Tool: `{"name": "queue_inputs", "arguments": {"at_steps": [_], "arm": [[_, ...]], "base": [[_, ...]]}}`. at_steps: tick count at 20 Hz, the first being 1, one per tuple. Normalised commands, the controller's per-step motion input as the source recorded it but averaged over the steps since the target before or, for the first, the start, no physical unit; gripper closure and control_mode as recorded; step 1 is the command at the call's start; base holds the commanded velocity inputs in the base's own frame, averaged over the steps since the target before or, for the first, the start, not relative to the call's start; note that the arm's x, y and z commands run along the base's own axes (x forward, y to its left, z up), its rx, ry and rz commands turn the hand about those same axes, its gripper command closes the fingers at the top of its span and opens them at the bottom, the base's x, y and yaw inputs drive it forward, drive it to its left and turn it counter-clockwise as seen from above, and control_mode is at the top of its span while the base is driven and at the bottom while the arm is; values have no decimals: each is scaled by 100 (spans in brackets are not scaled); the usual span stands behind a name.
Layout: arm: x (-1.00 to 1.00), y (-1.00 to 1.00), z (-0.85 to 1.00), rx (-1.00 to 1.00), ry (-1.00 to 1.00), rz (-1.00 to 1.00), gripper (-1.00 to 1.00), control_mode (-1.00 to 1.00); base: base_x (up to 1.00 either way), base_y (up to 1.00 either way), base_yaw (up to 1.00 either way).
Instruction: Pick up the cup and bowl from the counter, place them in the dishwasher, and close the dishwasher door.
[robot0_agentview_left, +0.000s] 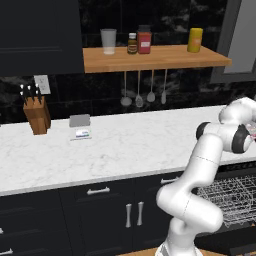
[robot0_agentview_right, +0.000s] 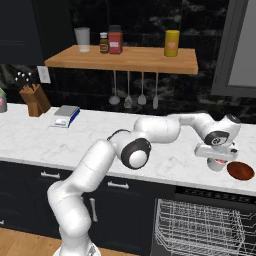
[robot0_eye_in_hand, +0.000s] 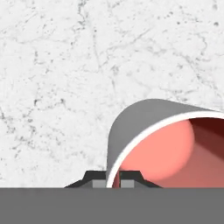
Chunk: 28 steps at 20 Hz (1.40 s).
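My gripper (robot0_eye_in_hand: 116, 177) is shut on the rim of the cup (robot0_eye_in_hand: 131, 127), one fingertip outside the white wall and one inside the pink-red hollow. From the right base view, the gripper (robot0_agentview_right: 216, 159) points down at the cup (robot0_agentview_right: 218, 165) near the front edge of the white marble counter (robot0_agentview_right: 100, 145). The dark red-brown bowl (robot0_agentview_right: 240, 171) sits just right of the cup. Below them the dishwasher stands open, with its grey wire rack (robot0_agentview_right: 200, 225) showing. The rack (robot0_agentview_left: 227, 195) also appears at the lower right of the left base view. I cannot make out the dishwasher door.
A knife block (robot0_agentview_left: 37, 115) and a small grey box (robot0_agentview_left: 80, 121) stand at the counter's back left. A wooden shelf (robot0_agentview_right: 125, 59) above holds a tumbler, jars and a yellow can, with utensils hanging under it. Dark cabinets with silver handles (robot0_agentview_left: 98, 190) run below the counter.
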Motion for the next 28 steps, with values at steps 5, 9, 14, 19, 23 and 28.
{"name": "queue_inputs", "arguments": {"at_steps": [5, 9, 14, 19, 23, 28], "arm": [[-100, 49, 2, 25, -10, 0, 100, -100], [-100, 51, 0, 22, 0, -2, 100, -100], [-100, 43, 0, -4, 7, -1, 100, -100], [-99, 1, -23, -19, 8, 0, 100, -100], [-96, -9, -66, 11, -3, 0, 100, -100], [-30, -13, -62, 7, -12, 0, 100, -100]], "base": [[0, 0, 0], [0, 0, 0], [0, 0, 0], [0, 0, 0], [0, 0, 0], [0, 0, 0]]}}
